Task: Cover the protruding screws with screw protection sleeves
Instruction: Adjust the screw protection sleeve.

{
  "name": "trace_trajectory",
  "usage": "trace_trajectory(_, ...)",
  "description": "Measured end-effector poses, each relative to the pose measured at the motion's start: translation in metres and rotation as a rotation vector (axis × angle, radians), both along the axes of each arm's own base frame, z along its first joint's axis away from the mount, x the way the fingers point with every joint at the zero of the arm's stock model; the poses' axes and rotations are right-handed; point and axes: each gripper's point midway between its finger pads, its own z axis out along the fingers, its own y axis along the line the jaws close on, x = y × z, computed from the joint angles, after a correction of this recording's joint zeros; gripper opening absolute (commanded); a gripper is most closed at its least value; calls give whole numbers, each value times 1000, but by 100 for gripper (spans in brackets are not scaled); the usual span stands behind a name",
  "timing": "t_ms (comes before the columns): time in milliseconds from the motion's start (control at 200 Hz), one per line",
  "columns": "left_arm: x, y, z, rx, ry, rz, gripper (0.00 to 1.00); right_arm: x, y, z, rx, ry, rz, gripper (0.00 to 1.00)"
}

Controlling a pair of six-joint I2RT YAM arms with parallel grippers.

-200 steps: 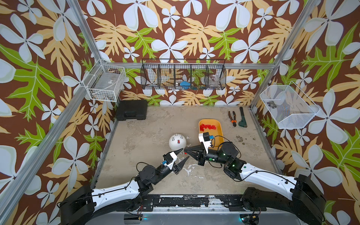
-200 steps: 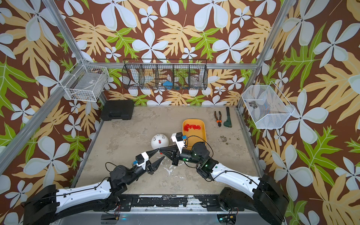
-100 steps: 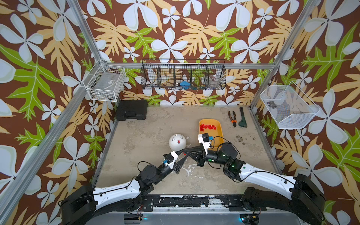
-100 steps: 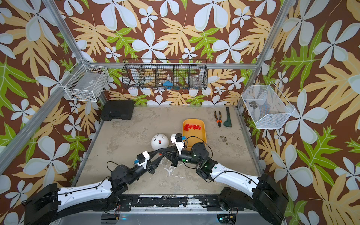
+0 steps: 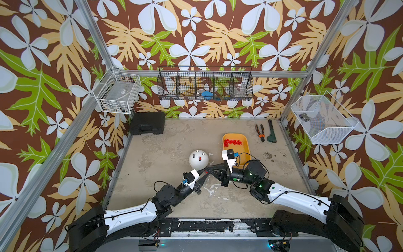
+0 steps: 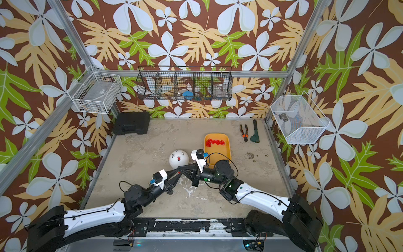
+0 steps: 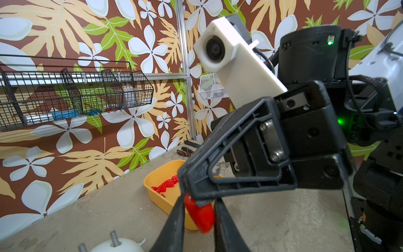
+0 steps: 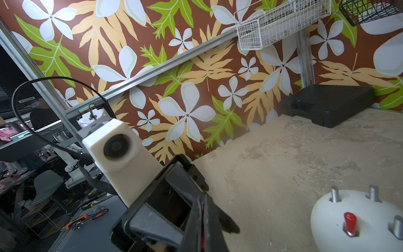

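From the black base rail (image 5: 205, 225), left arm (image 5: 130, 216) and right arm (image 5: 296, 197) show white shells, black joints, looped cables; the right gripper (image 7: 197, 200) is black, ribbed, silver-screwed.

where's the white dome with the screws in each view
In a top view: white dome mid-table, left of the yellow tray.
In a top view: white dome, same spot.
Left wrist: only its crown, nearer than the tray.
Right wrist: crown in full, one red sleeve fitted.
Shared landmark: black wire basket on the back wall.
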Motion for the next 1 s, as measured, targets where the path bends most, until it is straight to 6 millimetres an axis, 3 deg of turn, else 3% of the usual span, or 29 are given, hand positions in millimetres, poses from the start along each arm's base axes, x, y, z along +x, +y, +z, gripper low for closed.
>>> trace_trajectory(470, 0, 0, 0, 3, -2, 0, 18, 0, 0, 0, 3, -3, 0, 0)
trace_trajectory(545, 0, -1, -1, 5, 0, 0, 8, 0, 0, 0, 3, -4, 0, 0)
trace_trajectory(806, 1, -1, 0, 7, 2, 4, 9, 1, 0, 1, 7, -14, -9, 0)
trace_trajectory(996, 2, -1, -1, 8, 2, 5, 23, 2, 0, 1, 5, -13, -9, 0)
